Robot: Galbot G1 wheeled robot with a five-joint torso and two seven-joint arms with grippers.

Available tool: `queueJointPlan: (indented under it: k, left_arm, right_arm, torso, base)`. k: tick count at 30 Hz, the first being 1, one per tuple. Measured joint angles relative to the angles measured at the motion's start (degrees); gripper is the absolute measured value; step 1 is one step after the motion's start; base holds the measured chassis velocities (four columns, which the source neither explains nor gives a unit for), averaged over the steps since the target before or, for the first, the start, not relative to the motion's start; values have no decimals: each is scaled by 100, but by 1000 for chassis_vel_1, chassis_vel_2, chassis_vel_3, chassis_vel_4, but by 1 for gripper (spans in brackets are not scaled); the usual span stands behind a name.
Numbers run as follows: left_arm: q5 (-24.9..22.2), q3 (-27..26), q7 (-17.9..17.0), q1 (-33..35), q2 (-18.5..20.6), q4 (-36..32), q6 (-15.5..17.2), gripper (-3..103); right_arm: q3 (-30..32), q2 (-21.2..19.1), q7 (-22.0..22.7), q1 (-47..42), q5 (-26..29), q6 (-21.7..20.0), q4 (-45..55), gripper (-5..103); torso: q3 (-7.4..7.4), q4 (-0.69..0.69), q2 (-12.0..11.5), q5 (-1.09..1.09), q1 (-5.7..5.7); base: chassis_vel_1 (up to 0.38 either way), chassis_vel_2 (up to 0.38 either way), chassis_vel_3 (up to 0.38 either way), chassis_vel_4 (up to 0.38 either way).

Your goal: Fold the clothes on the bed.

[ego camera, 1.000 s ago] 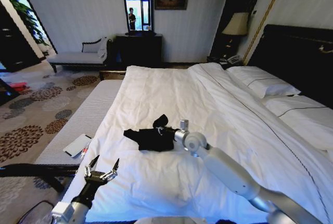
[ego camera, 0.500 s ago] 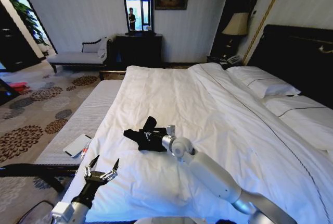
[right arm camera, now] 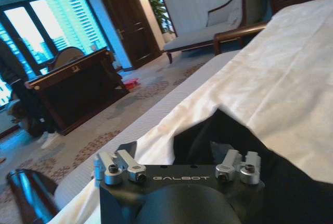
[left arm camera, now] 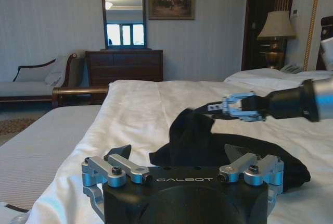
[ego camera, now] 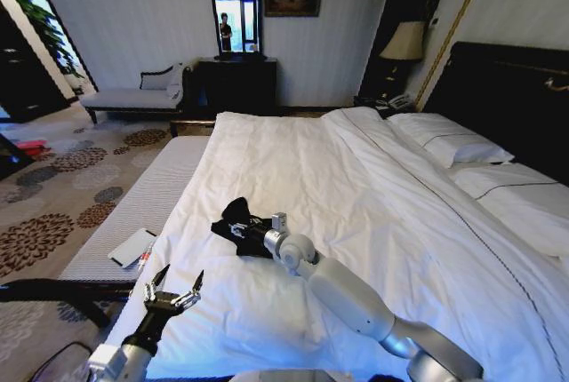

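right gripper (ego camera: 252, 226) opening to let go of a raised flap of the black T-shirt (ego camera: 233, 222), dragged it toward the bed's (ego camera: 356, 178) left edge since a second ago | fold looks underway | left gripper (ego camera: 173, 294) fingers apart, hovering near the foot-side corner

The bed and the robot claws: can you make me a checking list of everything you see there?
Surface: bed with a white duvet, wrinkled near its foot; two pillows by the dark headboard.
Job's things: black T-shirt bunched near the bed's left edge, one part lifted up.
Clutter: a flat white thing on the grey bench beside the bed.
Claws: right claw opening at the T-shirt, letting go of the raised fold; left claw open, hanging over the bed's near left corner, apart from the shirt.
Cables: a dark one on the floor at the lower left.
Surroundings: patterned carpet, pale chaise, dark dresser with mirror, painting, bedside lamp.
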Motion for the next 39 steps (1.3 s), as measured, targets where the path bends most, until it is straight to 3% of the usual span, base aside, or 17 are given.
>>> queueJointPlan:
  k: [2, 3, 7, 11, 15, 17, 23, 26, 30, 39]
  left_arm:
    - [0, 0, 0, 0, 0, 0, 0, 100]
    - [0, 0, 0, 0, 0, 0, 0, 100]
    - [0, 0, 0, 0, 0, 0, 0, 100]
    - [0, 0, 0, 0, 0, 0, 0, 100]
    - [0, 0, 0, 0, 0, 0, 0, 100]
    - [0, 0, 0, 0, 0, 0, 0, 100]
    - [0, 0, 0, 0, 0, 0, 0, 100]
    - [0, 0, 0, 0, 0, 0, 0, 100]
    - [0, 0, 0, 0, 0, 0, 0, 100]
    - [0, 0, 0, 0, 0, 0, 0, 100]
  right_arm:
    - [57, -108, -47, -126, -29, 0, 184, 83]
    - [200, -240, -103, -342, -46, 33, 359, 93]
    - [525, -301, -138, -585, -38, 211, 342, 99]
    - [706, -208, -141, -565, -87, 429, -45, 100]
    - [679, 17, -162, -364, -505, 719, -598, 100]
    - [466, 222, -218, -256, -1102, 971, -888, 100]
    - [71, 656, -285, -103, -1812, 1246, -1354, 100]
    - [-161, 1077, -539, 140, -2648, 1741, -2219, 100]
    - [-252, 1308, -665, 283, -2816, 1928, -2847, 100]
    - [-389, 1297, -713, 287, -2827, 2025, -3180, 100]
  torso:
    - [0, -1, 0, 1, 0]
    - [0, -2, 0, 0, 0]
    - [-1, -4, 0, 1, 0]
    - [-1, -2, 0, 1, 0]
    - [0, 0, 0, 1, 0]
    - [0, 0, 0, 1, 0]
    - [0, 1, 0, -1, 0]
    - [0, 0, 0, -1, 0]
    - [0, 0, 0, 0, 1]
    - [1, -1, 0, 0, 0]
  base:
    - [0, 0, 0, 0]
    - [0, 0, 0, 0]
    - [0, 0, 0, 0]
    - [0, 0, 0, 0]
    - [0, 0, 0, 0]
    - [0, 0, 0, 0]
    - [0, 0, 0, 0]
    - [0, 0, 0, 0]
    - [0, 0, 0, 0]
    - [0, 0, 0, 0]
